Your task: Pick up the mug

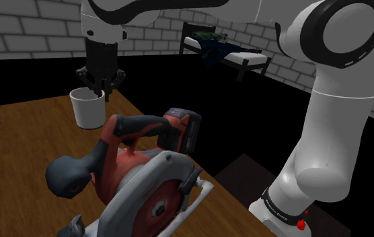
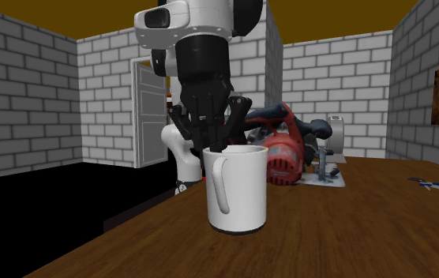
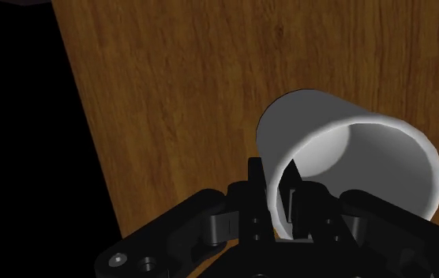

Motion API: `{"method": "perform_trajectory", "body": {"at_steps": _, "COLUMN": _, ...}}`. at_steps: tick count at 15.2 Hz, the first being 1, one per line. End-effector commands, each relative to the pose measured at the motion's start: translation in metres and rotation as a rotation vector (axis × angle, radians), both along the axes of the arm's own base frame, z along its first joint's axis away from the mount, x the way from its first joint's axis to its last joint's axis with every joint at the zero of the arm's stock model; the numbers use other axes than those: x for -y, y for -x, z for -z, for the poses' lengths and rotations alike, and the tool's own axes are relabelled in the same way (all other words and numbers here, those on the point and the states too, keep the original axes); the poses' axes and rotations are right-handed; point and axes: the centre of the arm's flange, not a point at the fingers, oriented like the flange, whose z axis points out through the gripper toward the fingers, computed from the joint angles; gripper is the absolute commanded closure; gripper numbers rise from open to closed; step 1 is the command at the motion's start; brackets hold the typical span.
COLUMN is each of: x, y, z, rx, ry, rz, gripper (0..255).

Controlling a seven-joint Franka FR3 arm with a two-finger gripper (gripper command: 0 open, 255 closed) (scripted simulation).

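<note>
A white mug (image 1: 87, 109) stands upright on the wooden table (image 1: 17, 141), close to its far edge. In the second exterior view the mug (image 2: 238, 189) has its handle turned toward the camera. My black gripper (image 1: 101, 89) comes down from above onto the mug's rim (image 2: 227, 148). In the wrist view the gripper (image 3: 275, 189) is shut on the mug's wall (image 3: 352, 158), with one finger outside it and the other inside. The mug's base still rests on the table (image 2: 352, 237).
A red and black circular saw (image 1: 138, 168) lies on the table between the mug and the stand, also seen behind the mug (image 2: 289, 150). A small blue-handled tool (image 2: 431, 183) lies far off. Black area (image 3: 28, 158) runs beyond the table edge near the mug.
</note>
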Motion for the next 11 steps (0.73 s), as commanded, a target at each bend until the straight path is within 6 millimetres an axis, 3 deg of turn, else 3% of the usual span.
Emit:
{"method": "perform_trajectory", "body": {"at_steps": 1, "x": 0.000, "y": 0.000, "z": -0.011, "rx": 0.000, "ry": 0.000, "rz": 0.000, "gripper": 255}}
{"method": "perform_trajectory", "body": {"at_steps": 9, "x": 0.000, "y": 0.000, "z": -0.053, "rx": 0.000, "ry": 0.000, "rz": 0.000, "gripper": 255}}
{"method": "perform_trajectory", "body": {"at_steps": 11, "x": 0.000, "y": 0.000, "z": -0.054, "rx": 0.000, "ry": 0.000, "rz": 0.000, "gripper": 255}}
